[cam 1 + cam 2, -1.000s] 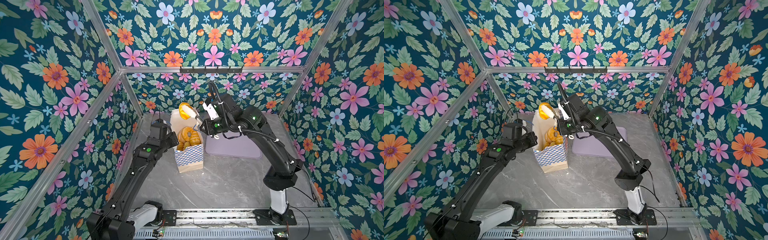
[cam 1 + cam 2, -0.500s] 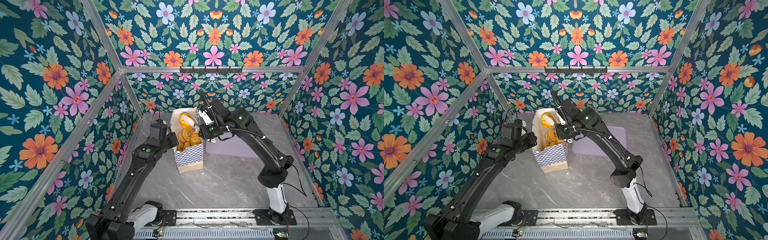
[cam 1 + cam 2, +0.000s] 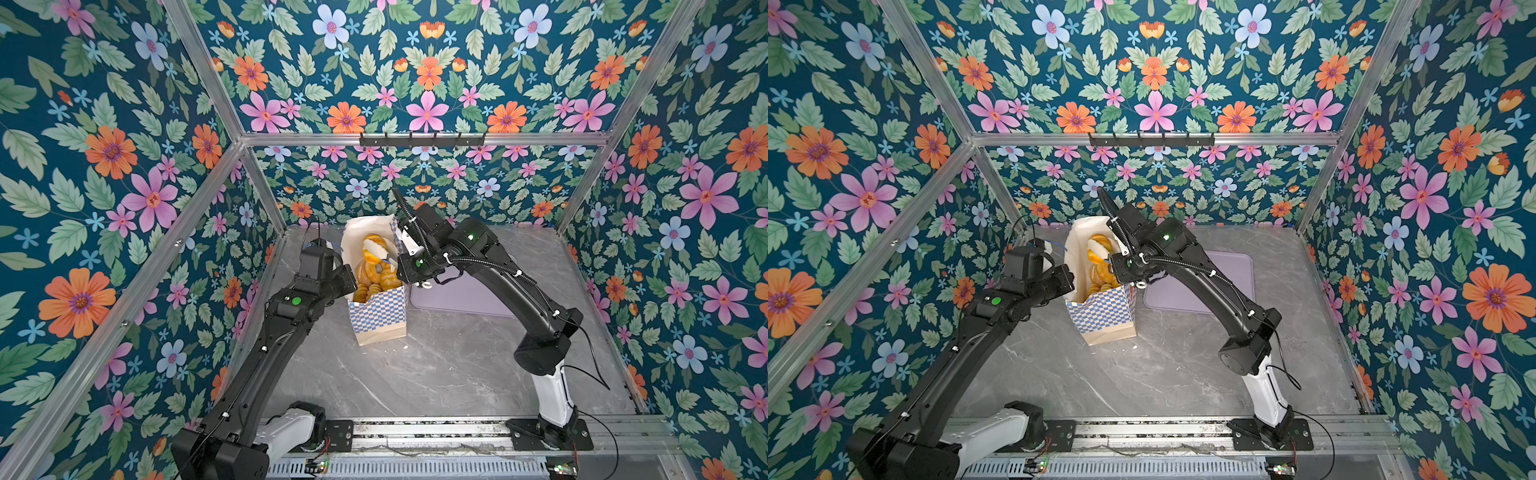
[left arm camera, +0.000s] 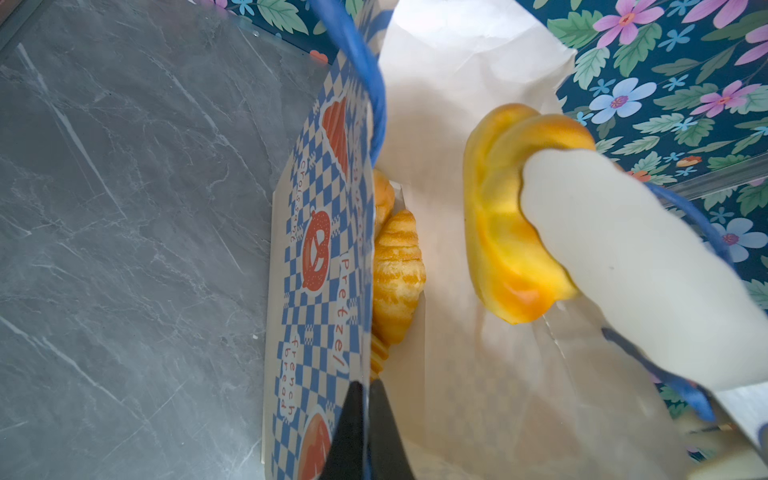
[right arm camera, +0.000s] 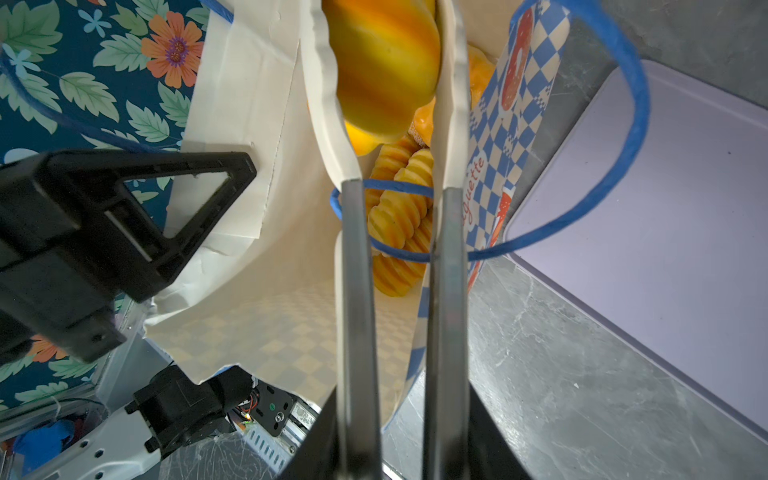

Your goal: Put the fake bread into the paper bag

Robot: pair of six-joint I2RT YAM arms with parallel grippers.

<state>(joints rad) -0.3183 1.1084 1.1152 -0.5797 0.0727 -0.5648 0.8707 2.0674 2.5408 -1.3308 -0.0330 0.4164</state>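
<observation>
The paper bag [image 3: 378,309] [image 3: 1100,309] stands upright on the grey marble desk [image 3: 436,365] toward the back, its mouth open; just beside it, on the right arm's side, lies a flat lilac tray [image 3: 457,297] [image 3: 1204,282] with nothing on it.

The left hand [image 4: 365,386] is closed on the bag's checkered wall [image 4: 320,249] at the rim, with 1 black finger outside and 1 inside, pinching the paper between them; in both top views that hand [image 3: 348,276] sits at the bag's left edge.

The right hand [image 5: 386,25] [image 3: 382,254] reaches into the bag's mouth from the other side; its 2 white pads [image 5: 328,83] grip a glossy loaf [image 5: 386,62] [image 4: 498,216] [image 3: 1096,243], which touches both pads and hangs above the rest of the bread.

Lower in the bag lies more fake bread [image 3: 374,278] [image 3: 1100,276]: a croissant [image 4: 397,270] against the pinched wall, and ridged loaves [image 5: 399,216] below the right hand's fingers.

A blue cord handle [image 5: 623,145] loops out over the tray side and passes behind those fingers in the right wrist view; whether it touches them I cannot tell.
</observation>
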